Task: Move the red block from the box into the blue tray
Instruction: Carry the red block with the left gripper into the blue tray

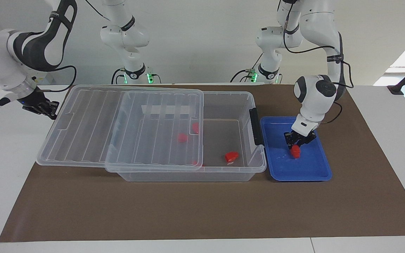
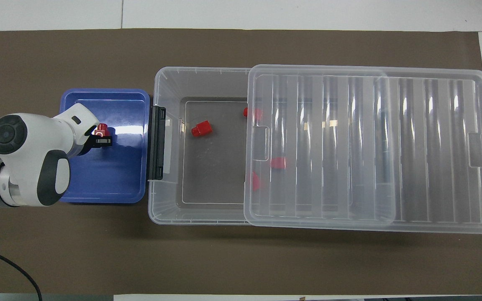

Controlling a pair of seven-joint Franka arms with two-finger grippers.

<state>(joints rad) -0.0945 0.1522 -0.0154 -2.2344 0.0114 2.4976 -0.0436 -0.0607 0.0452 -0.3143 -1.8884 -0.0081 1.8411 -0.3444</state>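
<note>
Red block (image 1: 295,151) pinched in the left gripper (image 1: 296,147), low in the blue tray (image 1: 320,175) beside the box (image 1: 244,105): the placing step, calling next for release, while the right gripper (image 1: 49,109), pressed together, waits by the lid (image 1: 83,116).

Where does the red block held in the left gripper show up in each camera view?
Facing view: the red block sits low in the blue tray, under the left gripper, at the picture's right.
Overhead view: it is at the picture's left, over the tray.
Shared landmark: the box's black latch.
</note>
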